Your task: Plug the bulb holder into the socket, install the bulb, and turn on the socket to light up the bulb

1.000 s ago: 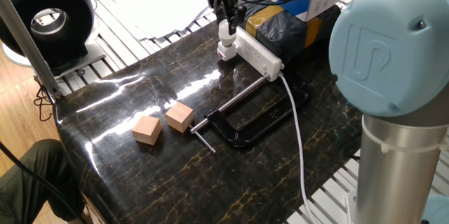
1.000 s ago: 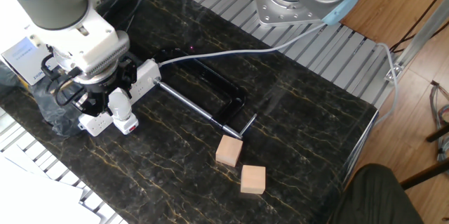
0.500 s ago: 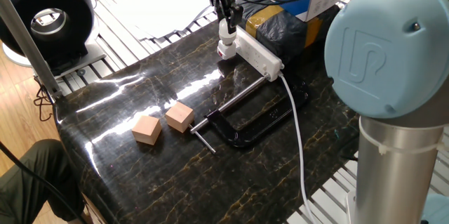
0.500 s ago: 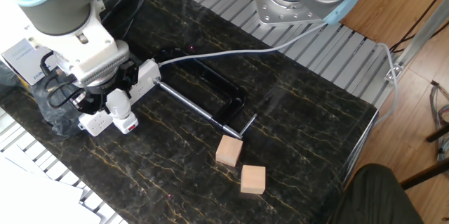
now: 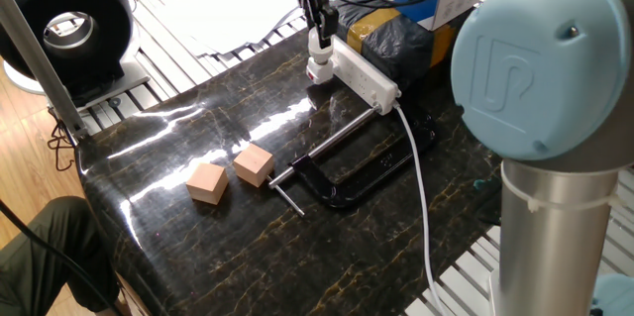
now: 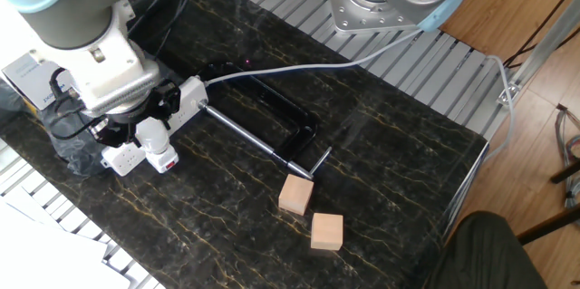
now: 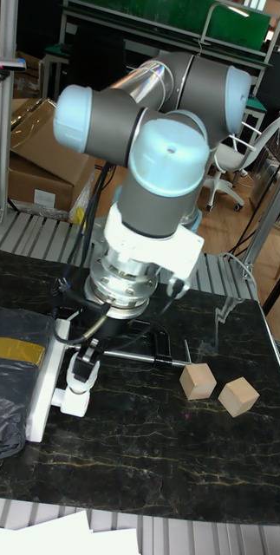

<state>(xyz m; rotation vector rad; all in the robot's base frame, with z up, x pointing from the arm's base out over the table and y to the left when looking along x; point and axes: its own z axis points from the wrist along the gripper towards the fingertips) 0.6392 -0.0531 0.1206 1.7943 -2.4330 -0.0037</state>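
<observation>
gripper [image 5: 319,41] upper-centre of frame | jaws gripping bulb [image 6: 150,130] | bulb sitting in bulb holder [image 5: 318,68] on socket [image 5: 365,75] end

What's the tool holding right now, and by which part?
The tool has its fingers around the upper part of the bulb, which stands on the bulb holder at the socket. A firm grip cannot be confirmed.
</observation>
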